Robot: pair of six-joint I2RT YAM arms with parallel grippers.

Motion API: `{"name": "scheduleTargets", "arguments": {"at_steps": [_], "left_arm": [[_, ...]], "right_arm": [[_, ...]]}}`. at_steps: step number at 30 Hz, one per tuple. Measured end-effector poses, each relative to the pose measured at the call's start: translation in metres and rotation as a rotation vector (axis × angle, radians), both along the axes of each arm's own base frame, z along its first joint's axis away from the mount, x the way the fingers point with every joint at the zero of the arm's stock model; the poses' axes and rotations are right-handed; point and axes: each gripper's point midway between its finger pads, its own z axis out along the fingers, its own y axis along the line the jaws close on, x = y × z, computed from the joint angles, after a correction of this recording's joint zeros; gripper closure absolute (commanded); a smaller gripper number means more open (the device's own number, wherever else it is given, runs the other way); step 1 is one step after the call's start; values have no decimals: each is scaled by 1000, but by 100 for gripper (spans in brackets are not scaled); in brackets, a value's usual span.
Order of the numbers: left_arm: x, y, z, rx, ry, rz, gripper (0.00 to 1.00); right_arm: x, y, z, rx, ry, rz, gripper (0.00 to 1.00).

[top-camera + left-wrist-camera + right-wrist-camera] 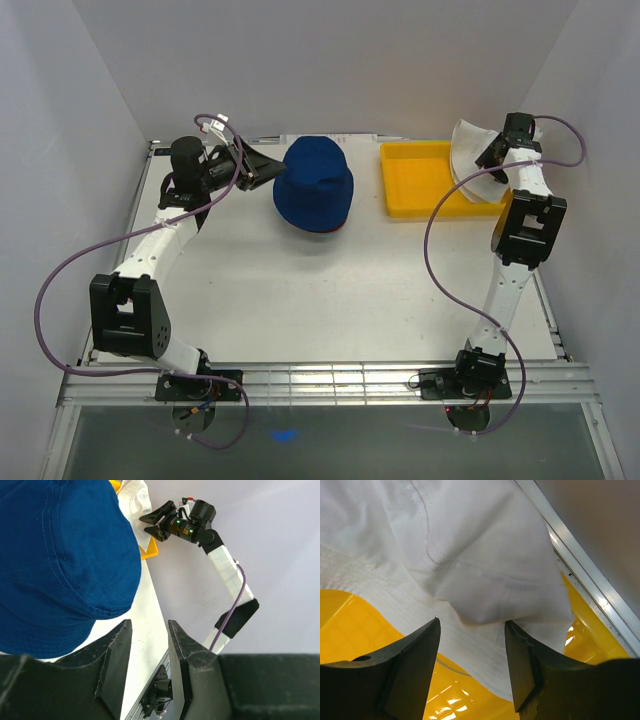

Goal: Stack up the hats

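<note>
While the blue hat (pixel 315 188) is sitting crown-up at the back middle of the worktop (pixel 300 300), its soft woven fabric is showing rows of stitching round the drooping brim and a rounded, slightly dented crown. The white hat (pixel 470 555) is tilting up over the right end of the yellow tray (pixel 410 195), its cloth crumpling into folds above the glossy plastic. The right end effector (pixel 472 625) is standing part open with a white fold bulging between its black fingertips; whether it is gripping is unclear. The left end effector (pixel 150 627) is hovering just left of the blue hat, jaws part open and holding nothing.
</note>
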Motion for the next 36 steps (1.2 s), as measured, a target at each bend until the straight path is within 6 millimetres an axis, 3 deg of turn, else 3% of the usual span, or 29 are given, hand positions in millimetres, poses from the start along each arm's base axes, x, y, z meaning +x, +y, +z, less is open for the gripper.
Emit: {"name": "scheduleTargets", "arguments": {"at_steps": [8, 9, 11, 14, 25, 31, 36], "left_arm": [[0, -1, 0, 0, 1, -3, 54], [-1, -2, -1, 0, 1, -4, 54], [-1, -2, -1, 1, 3, -5, 55], [-1, -3, -2, 1, 4, -7, 54], [-1, -5, -3, 1, 7, -13, 55], [-1, -5, -2, 1, 6, -13, 59], [-2, -6, -1, -1, 5, -22, 61]], "right_arm": [[2, 0, -14, 13, 14, -23, 57], [2, -1, -15, 11, 15, -26, 61], [1, -1, -15, 8, 16, -29, 81], [2, 0, -15, 10, 15, -29, 90], [10, 17, -6, 41, -24, 6, 92], [14, 35, 39, 75, -111, 54, 92], [17, 52, 106, 110, -253, 96, 92]]}}
